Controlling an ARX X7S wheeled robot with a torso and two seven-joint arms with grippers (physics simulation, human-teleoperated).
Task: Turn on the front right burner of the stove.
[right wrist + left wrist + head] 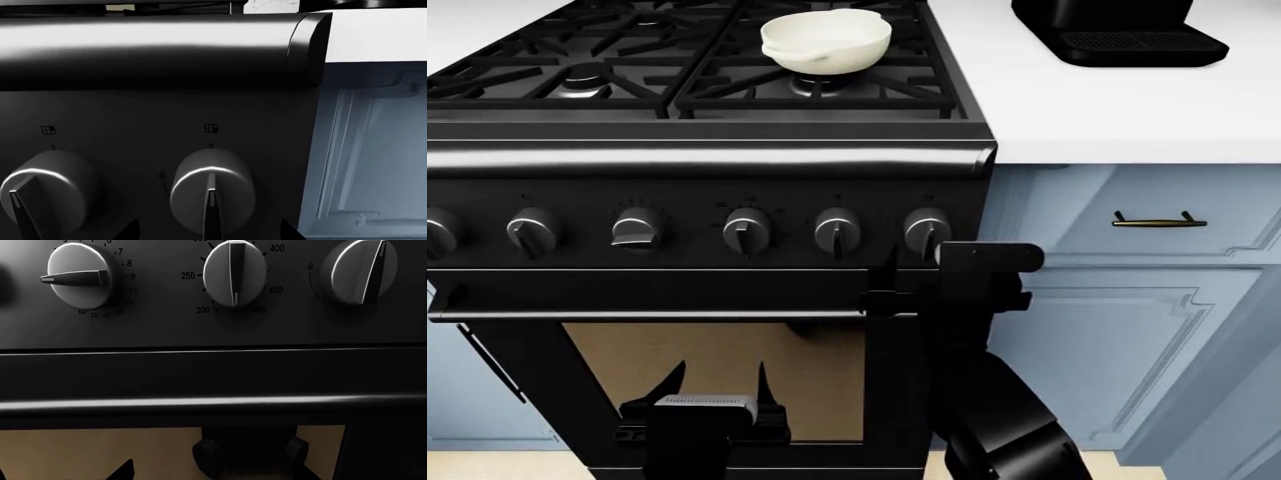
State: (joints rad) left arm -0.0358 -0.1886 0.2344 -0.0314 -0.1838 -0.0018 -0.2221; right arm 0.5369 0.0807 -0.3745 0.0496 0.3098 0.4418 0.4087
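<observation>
The black stove [707, 150] fills the head view, with six knobs in a row. Its front right burner [817, 88] shows partly under a white bowl [825, 40] that sits on the grate. My right gripper [921, 265] is open right in front of the rightmost knob [926, 232]. In the right wrist view that knob [212, 192] lies between the gripper's [208, 232] two spread finger tips, which do not touch it. My left gripper [714, 385] is open and empty, low down in front of the oven window [801, 380]; it also shows in the left wrist view [217, 472].
The oven door's bar handle [654, 308] runs below the knobs, just left of my right gripper. A black coffee machine [1121, 30] stands on the white countertop [1121, 110] to the right. Blue cabinets [1134, 320] with a drawer handle [1158, 220] flank the stove.
</observation>
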